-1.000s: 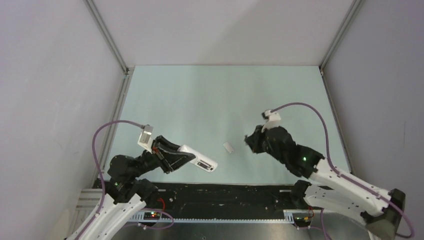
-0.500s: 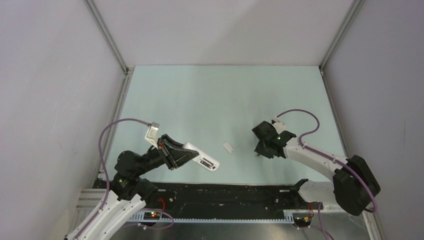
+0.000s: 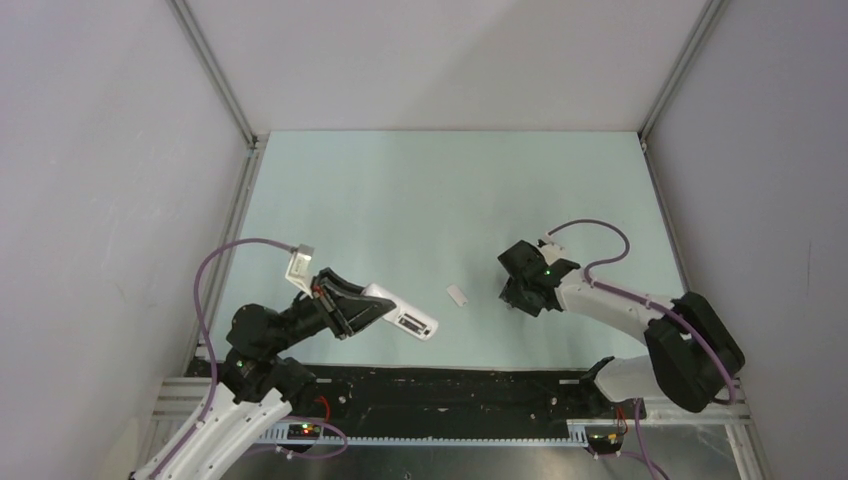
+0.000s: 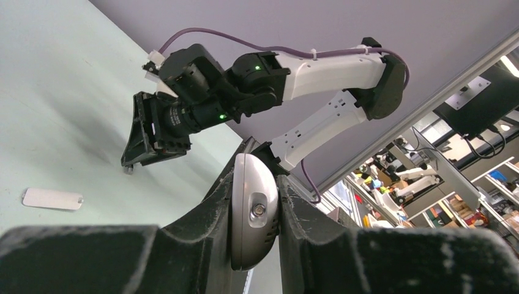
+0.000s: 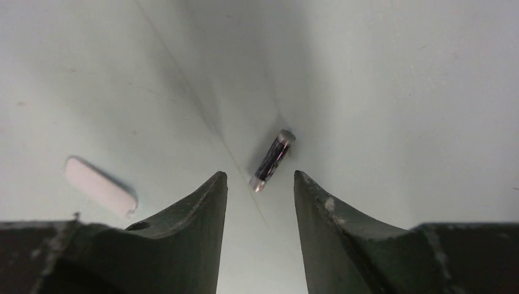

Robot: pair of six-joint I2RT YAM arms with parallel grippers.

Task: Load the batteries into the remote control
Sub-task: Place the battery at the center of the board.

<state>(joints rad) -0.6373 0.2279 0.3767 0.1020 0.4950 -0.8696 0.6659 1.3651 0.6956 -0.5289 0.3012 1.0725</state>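
Observation:
My left gripper is shut on the white remote control, held above the near-left of the table with its free end pointing right. The left wrist view shows the remote's rounded end clamped between both fingers. My right gripper hangs low over the table at centre right, pointing down. In the right wrist view it stands open with nothing between its fingers. One dark battery with silver ends lies on the table just beyond the fingertips, in line with the gap. From above, the battery is hidden under the gripper.
A small flat white cover piece lies on the pale green table between the two grippers, left of the right gripper's fingers. Grey walls and metal posts enclose the table on three sides.
The right arm has folded in and brought its gripper down over the table, and its jaws have opened. The left gripper, still holding the remote, has shifted slightly.

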